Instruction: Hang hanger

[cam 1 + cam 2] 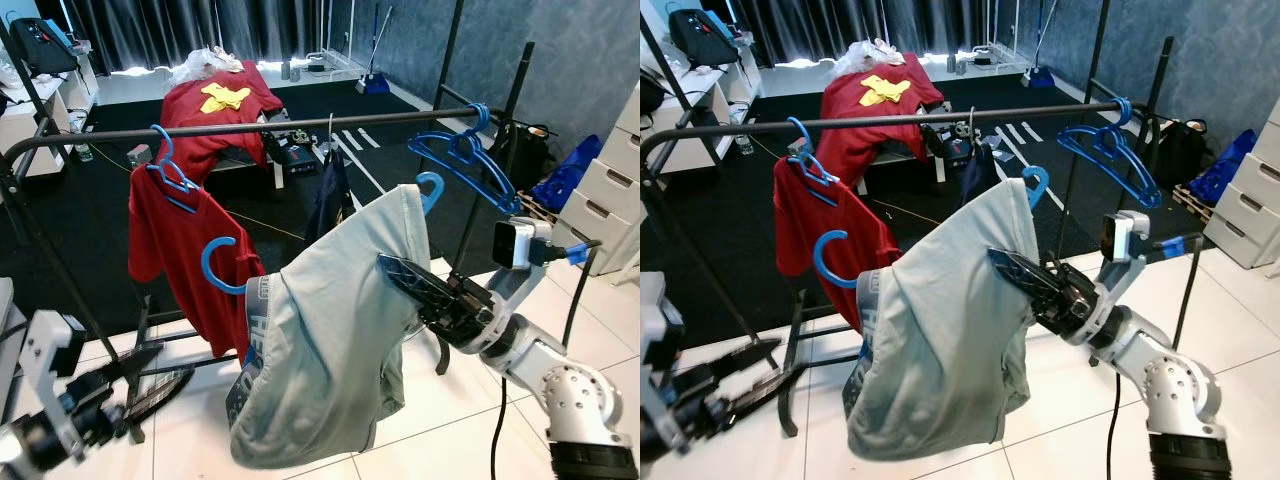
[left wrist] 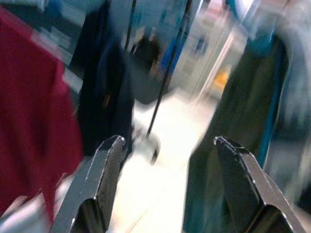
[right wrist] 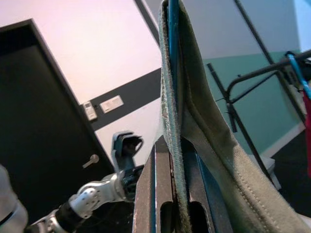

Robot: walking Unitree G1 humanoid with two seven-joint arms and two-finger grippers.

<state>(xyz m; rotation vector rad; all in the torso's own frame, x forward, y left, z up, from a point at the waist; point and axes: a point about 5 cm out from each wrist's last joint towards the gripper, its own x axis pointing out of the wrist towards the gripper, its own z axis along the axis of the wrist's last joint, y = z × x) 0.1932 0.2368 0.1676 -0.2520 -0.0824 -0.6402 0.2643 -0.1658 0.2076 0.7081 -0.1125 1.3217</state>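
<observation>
A black clothes rail (image 1: 300,125) runs across in front of me. My right gripper (image 1: 395,268) is shut on a blue hanger carrying a grey-green T-shirt (image 1: 330,350), held tilted below the rail. The hanger's blue hook (image 1: 430,188) points up, short of the rail. In the right wrist view the fingers (image 3: 148,194) clamp the blue hanger bar and the shirt's fabric (image 3: 214,160). A second blue hook (image 1: 215,265) sticks out at the shirt's left side. My left gripper (image 1: 160,385) is low at the left, open with nothing between its fingers (image 2: 104,170).
A red T-shirt (image 1: 180,250) on a blue hanger, a dark garment (image 1: 330,195) and empty blue hangers (image 1: 465,160) hang on the rail. White drawers (image 1: 610,190) stand at the right. A small table with a red cloth over it stands behind the rack.
</observation>
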